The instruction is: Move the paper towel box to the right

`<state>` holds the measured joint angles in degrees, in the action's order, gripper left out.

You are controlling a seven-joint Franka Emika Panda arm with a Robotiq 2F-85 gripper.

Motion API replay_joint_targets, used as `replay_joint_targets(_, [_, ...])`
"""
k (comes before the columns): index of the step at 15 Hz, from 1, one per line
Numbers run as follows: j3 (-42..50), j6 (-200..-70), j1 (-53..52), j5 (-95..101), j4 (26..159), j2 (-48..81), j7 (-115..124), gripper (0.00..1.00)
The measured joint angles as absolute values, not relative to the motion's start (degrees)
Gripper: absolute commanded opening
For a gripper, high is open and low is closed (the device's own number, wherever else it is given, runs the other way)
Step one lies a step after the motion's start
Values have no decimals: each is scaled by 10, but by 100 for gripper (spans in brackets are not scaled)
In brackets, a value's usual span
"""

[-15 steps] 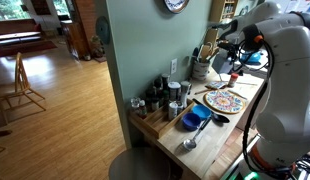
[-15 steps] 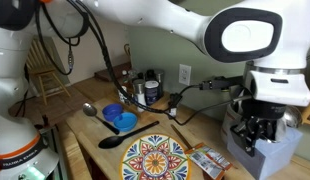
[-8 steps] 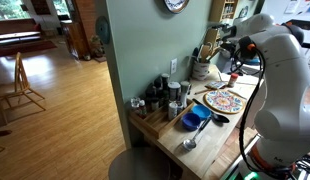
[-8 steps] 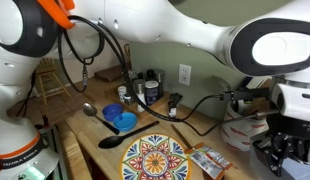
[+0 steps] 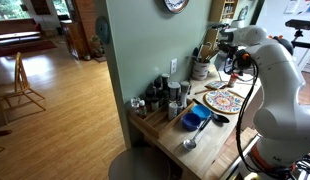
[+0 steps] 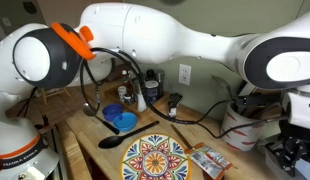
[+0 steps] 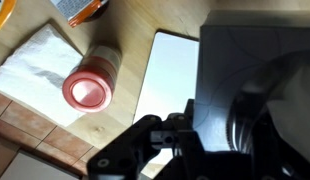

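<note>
**Box at the counter's end, grip unclear**

From across the room, the gripper (image 6: 293, 152) hangs at the far end of the wooden counter (image 6: 190, 128), just past the grey crock (image 6: 243, 122). In both exterior views the arm or the frame edge hides much of what sits under it. Part of the paper towel box (image 7: 250, 60) shows at the lower right of the second exterior view, and it is likely in the wrist view too. There a big grey-blue block fills the right side, pressed up against the dark gripper parts at the bottom. I take that block to be the box, at the end of the counter directly under the wrist. The jaws are shut, but I cannot tell whether they are closed on its thin edge or only resting above it, because the fingertips are lost in shadow.

If the box is in hand, the move calls for a low, level slide along the counter's length, with the box kept upright so the paper at its top does not spill. A red-lidded jar (image 7: 90, 87) stands beside a white napkin (image 7: 35, 65) close by, so the path should stay well clear of it. The box should also keep away from the crock and its utensils. It should be set down flat and well in from the counter's edge, and released only once its base bears fully on the wood. The patterned plate (image 6: 155, 160) near the front edge is well apart and should not get in the way.
</note>
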<state>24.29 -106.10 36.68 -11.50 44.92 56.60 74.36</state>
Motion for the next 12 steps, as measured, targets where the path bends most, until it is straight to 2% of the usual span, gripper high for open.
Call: replay_joint_targets(12, [148,-1090,432,-118,337,655,776,0])
